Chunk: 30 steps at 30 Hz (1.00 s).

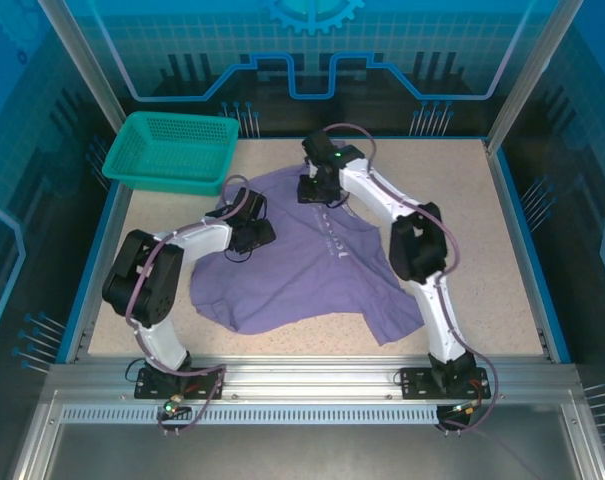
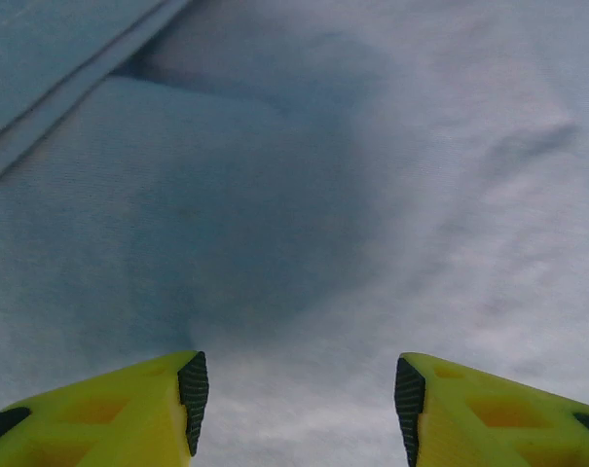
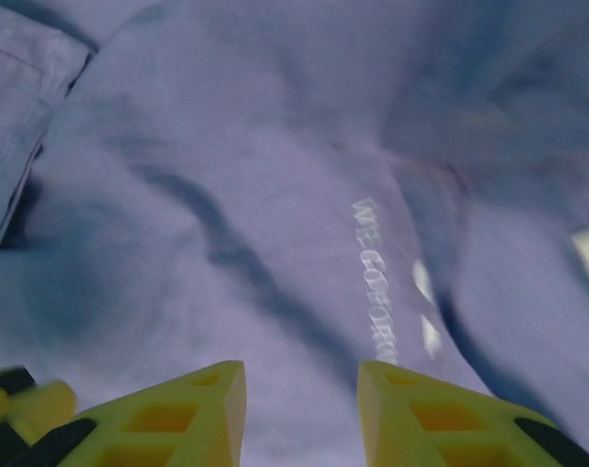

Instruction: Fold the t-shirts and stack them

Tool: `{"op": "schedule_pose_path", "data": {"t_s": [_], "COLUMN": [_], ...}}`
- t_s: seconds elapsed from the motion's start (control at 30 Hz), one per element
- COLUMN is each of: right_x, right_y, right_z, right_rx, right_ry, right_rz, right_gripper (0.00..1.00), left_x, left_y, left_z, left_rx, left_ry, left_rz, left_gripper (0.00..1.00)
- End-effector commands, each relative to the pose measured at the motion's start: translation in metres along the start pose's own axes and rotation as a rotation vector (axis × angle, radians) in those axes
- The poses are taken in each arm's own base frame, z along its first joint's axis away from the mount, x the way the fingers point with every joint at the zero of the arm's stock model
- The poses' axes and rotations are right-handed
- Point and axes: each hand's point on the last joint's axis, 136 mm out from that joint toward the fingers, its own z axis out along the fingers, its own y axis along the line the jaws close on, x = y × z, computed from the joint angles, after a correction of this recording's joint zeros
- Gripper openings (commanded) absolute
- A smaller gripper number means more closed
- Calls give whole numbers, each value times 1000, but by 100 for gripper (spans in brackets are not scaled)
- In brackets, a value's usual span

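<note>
Lavender cloth covers the middle of the table (image 1: 482, 250): the t-shirt (image 1: 312, 270) lies rumpled and unfolded, chest up. The left gripper (image 2: 299, 387) hangs low over its left part, jaws parted with nothing between them, only fabric beneath. The right gripper (image 3: 301, 387) hovers over its far middle, near the white lettering (image 3: 377, 292), jaws likewise apart and empty. A teal basket (image 1: 172, 150) sits at the far left corner.
</note>
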Motion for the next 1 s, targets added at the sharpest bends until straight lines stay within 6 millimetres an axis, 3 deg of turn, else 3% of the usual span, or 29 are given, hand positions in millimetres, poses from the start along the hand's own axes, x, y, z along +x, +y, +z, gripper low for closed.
{"op": "schedule_pose_path", "data": {"t_s": [0.0, 0.13, 0.33, 0.6, 0.97], "right_x": [23, 20, 16, -1, -15], "right_y": [18, -12, -93, -180, -274], "right_z": [21, 43, 52, 15, -47], "right_rx": [-17, 37, 91, 88, 113], "right_ry": [134, 167, 207, 140, 16], "right_rz": [-84, -25, 170, 369, 555], "right_gripper": [36, 37, 37, 42, 53], "left_x": [-21, -19, -14, -21, -26], "left_y": [15, 42, 67, 78, 78], "left_z": [2, 8, 14, 17, 17], "left_rx": [-39, -93, -129, -156, -137], "left_ry": [-86, -84, -81, -92, -88], "left_rz": [-38, -69, -98, -118, -137], "left_gripper": [56, 56, 56, 56, 57]}}
